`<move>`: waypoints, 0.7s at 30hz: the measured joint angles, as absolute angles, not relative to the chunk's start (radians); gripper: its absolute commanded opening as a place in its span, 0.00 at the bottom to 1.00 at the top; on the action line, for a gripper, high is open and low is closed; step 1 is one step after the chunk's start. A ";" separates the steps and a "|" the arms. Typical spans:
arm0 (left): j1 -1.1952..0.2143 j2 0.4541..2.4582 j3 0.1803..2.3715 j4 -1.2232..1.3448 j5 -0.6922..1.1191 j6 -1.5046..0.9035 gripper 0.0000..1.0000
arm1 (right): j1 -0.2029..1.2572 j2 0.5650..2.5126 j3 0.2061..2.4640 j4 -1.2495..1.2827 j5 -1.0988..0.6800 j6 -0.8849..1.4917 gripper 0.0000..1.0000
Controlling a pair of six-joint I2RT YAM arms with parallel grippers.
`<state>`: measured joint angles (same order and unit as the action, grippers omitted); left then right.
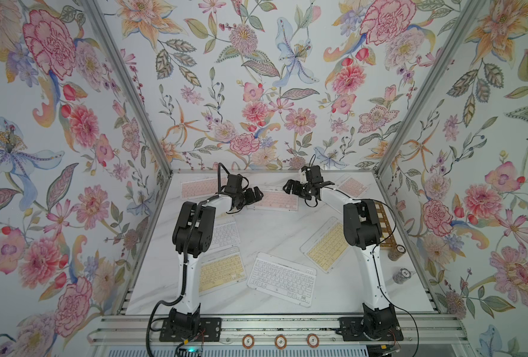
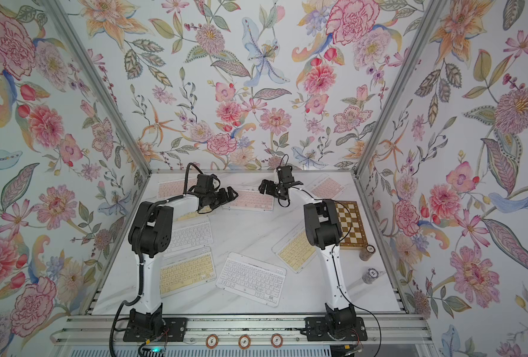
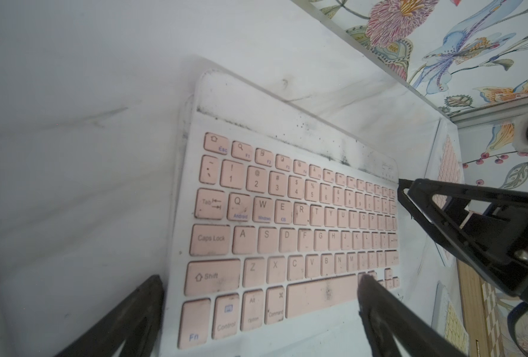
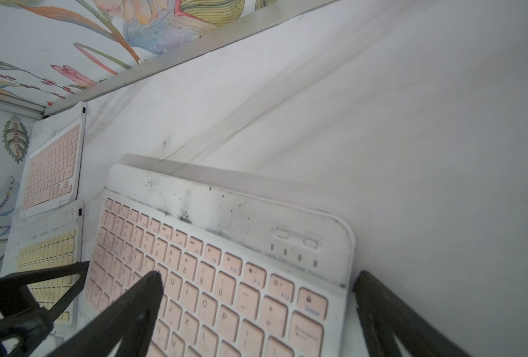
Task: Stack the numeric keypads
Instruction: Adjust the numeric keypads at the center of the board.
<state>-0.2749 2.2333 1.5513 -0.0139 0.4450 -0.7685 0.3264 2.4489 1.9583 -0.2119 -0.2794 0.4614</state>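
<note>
I am seeing the marble table carrying scattered, unstacked keypads. The chessboard is sitting partly behind the right arm. The pink keypad is lying far-centre. The left gripper and right gripper are gaping wide, straddling its short ends, gripping nothing. Only the right wrist view is plainly showing a far-left yellow keypad.

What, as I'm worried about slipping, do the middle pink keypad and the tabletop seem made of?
Pink keypad: likely hard plastic; matte pink keys with printed legends in a smooth white frame, smudged with dark grime. Tabletop: smooth white with grey veining, marble-look; real stone or printed laminate, I cannot tell.
</note>
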 measured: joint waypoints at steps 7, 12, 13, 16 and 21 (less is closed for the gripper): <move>-0.275 2.233 1.542 0.006 0.449 -0.771 0.99 | 0.334 2.467 2.001 -0.246 -0.247 0.443 0.99; -0.275 2.231 1.531 0.022 0.449 -0.771 1.00 | 0.337 2.469 2.009 -0.265 -0.230 0.435 0.99; -0.275 2.229 1.529 0.024 0.449 -0.771 1.00 | 0.337 2.469 2.009 -0.266 -0.227 0.433 0.99; -0.275 2.225 1.520 0.029 0.450 -0.771 0.99 | 0.339 2.469 2.011 -0.270 -0.222 0.430 0.99; -0.275 2.219 1.511 0.031 0.453 -0.771 0.99 | 0.341 2.473 2.024 -0.278 -0.218 0.429 0.99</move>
<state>-0.2749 2.2192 1.5108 0.0311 0.4526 -0.7708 0.3408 2.4725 2.0239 -0.2775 -0.2176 0.4294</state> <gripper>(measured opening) 0.994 0.992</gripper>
